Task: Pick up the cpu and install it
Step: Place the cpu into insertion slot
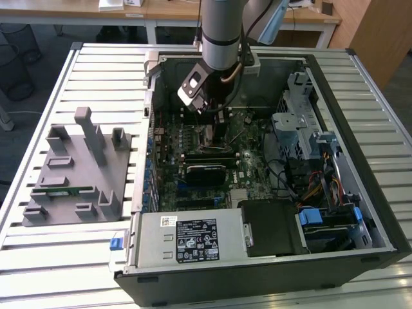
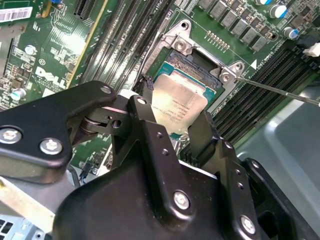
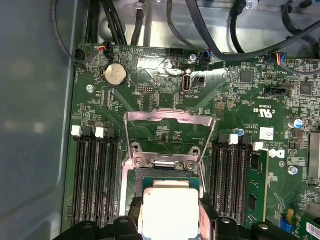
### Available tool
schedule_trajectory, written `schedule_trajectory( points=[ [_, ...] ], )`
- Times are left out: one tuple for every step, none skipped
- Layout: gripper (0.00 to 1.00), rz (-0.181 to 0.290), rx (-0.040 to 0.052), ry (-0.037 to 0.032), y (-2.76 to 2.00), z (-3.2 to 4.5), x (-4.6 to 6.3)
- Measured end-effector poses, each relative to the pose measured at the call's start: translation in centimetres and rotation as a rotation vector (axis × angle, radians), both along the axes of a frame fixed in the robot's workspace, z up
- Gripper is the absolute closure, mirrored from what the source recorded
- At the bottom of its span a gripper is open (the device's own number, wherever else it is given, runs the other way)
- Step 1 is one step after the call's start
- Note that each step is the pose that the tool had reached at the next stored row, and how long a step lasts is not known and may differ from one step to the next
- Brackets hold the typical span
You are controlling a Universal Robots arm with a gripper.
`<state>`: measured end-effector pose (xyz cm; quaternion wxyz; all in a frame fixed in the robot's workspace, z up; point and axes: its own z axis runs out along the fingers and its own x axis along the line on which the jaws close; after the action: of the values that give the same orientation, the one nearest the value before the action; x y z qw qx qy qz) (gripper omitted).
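**Cpu held over the open socket**

Extends the arm into the open computer case, toward 12 o'clock of the motherboard in the exterior view. Grips the cpu by two opposite edges with clenched jaws, silvery top plate up. Holds it within the outline of the cpu socket; cannot tell whether seated or just above. Shows the socket's metal load plate standing open and a thin retention lever standing free beside it. Shows black memory slots flanking the socket on both sides, and a coin cell battery well apart from it. Sets, in the exterior view, the case on a slatted table, with a grey parts fixture at 9 o'clock of the case, a green memory stick lying on the fixture, and a labelled power supply at 6 o'clock of the motherboard.
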<state>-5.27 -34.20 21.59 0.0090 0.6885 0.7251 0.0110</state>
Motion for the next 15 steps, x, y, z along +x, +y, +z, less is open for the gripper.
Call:
schedule_trajectory(
  points=[
    [0.47, 0.0, -0.0001, 0.0001, 0.01, -0.06, 0.0],
    [0.47, 0.0, -0.0001, 0.0001, 0.01, -0.13, 0.0],
    [0.47, 0.0, -0.0001, 0.0001, 0.01, -0.21, -0.01],
    [0.47, 0.0, -0.0001, 0.0001, 0.01, -0.28, 0.0],
    [0.47, 0.0, -0.0002, 0.0001, 0.01, -0.35, 0.0],
    [0.47, 0.0, -0.0001, 0.0001, 0.01, -0.43, -0.01],
    [0.47, 0.0, -0.0002, 0.0001, 0.01, -0.5, 0.0],
    [0.47, 0.0, -0.0001, 0.0001, 0.01, -0.58, 0.0],
    [0.47, -0.001, -0.0002, 0.0001, 0.03, -0.65, -0.01],
    [0.47, -0.001, -0.0003, 0.0002, 0.08, -0.71, -0.01],
    [0.47, -0.001, -0.0003, 0.0002, 0.13, -0.76, -0.01],
    [0.47, -0.001, -0.0002, 0.0001, 0.19, -0.83, -0.01],
    [0.47, -0.001, -0.0001, 0.0001, 0.25, -0.88, -0.01],
    [0.47, -0.002, -0.0001, 0.0, 0.3, -0.93, -0.01],
    [0.47, -0.002, -0.0001, 0.0001, 0.35, -0.98, -0.01]
  ],
)
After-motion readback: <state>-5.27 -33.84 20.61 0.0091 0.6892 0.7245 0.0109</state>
